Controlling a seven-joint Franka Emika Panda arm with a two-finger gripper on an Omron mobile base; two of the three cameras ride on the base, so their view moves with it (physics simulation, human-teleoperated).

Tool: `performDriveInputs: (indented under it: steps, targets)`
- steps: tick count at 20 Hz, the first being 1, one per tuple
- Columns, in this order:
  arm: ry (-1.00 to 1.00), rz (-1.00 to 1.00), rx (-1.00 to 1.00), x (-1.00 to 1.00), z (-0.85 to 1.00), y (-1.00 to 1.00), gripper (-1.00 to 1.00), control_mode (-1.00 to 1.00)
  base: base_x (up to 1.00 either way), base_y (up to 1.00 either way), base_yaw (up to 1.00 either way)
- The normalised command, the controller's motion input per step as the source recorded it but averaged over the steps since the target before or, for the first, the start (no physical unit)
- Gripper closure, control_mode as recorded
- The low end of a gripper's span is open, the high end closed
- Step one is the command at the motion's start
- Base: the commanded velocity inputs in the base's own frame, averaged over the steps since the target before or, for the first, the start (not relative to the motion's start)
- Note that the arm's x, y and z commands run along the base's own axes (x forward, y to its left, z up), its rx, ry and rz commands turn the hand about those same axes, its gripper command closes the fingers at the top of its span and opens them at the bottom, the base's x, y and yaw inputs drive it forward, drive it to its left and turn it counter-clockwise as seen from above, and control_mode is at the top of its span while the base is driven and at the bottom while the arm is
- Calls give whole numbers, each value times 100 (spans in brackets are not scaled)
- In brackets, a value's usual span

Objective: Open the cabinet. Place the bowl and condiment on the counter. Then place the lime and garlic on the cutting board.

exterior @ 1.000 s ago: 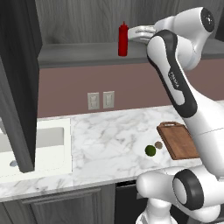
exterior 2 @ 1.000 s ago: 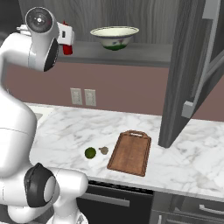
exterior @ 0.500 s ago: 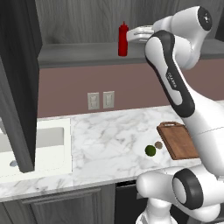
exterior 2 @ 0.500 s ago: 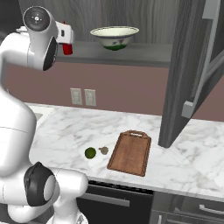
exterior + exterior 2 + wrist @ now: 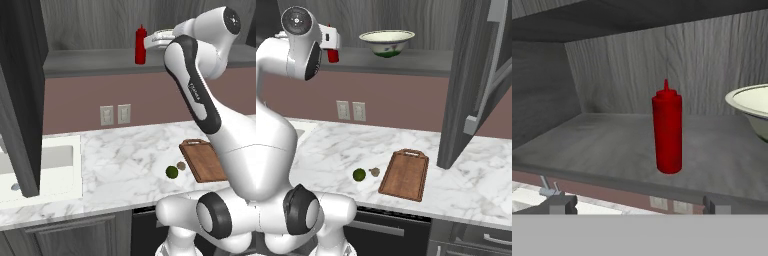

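Since the frame a second ago the arm has shifted only slightly, the hand edging a touch left in front of the condiment [image 5: 667, 131] on the cabinet [image 5: 20, 90] shelf; nothing else has moved. The gripper [image 5: 637, 204] points straight at the bottle from just outside the shelf's front edge, its two finger tips [image 5: 562, 204] spread wide apart with nothing between them — open and empty. In the left base view the white hand sits just right of the bottle [image 5: 141, 45], near but apart from it.

The hand view alone shows the shelf's inside: one red bottle upright near the front edge, and to its right a slice of the bowl [image 5: 751, 107], cut off by the frame. The right base view shows what the hand view lacks — the whole bowl [image 5: 387, 42], upright on the shelf, well right of the bottle, which there is mostly hidden behind the hand so that only a red patch shows. The left base view hides the bowl behind the arm.

Below the cabinet, on the counter [image 5: 331, 145], lie one lime [image 5: 359, 174] and one garlic [image 5: 375, 172], just beside each other and just left of the single cutting board [image 5: 405, 174], neither on it. Both cabinet doors stand open — one in each base view. Also under the cabinet, on the wall, are two outlet plates [image 5: 115, 114]; the left base view adds one sink [image 5: 35, 167] at the counter's left end.
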Motion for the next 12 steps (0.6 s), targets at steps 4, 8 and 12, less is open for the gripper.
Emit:
performDriveInputs:
  steps: [4, 8, 12]
  targets:
    - [0, 0, -2, 3, -5, 0, -100, -100, 0, 0, 0]
    - [0, 0, -2, 3, -3, 0, -100, -100, 0, 0, 0]
    - [0, 0, -1, 9, -3, 0, -100, -100, 0, 0, 0]
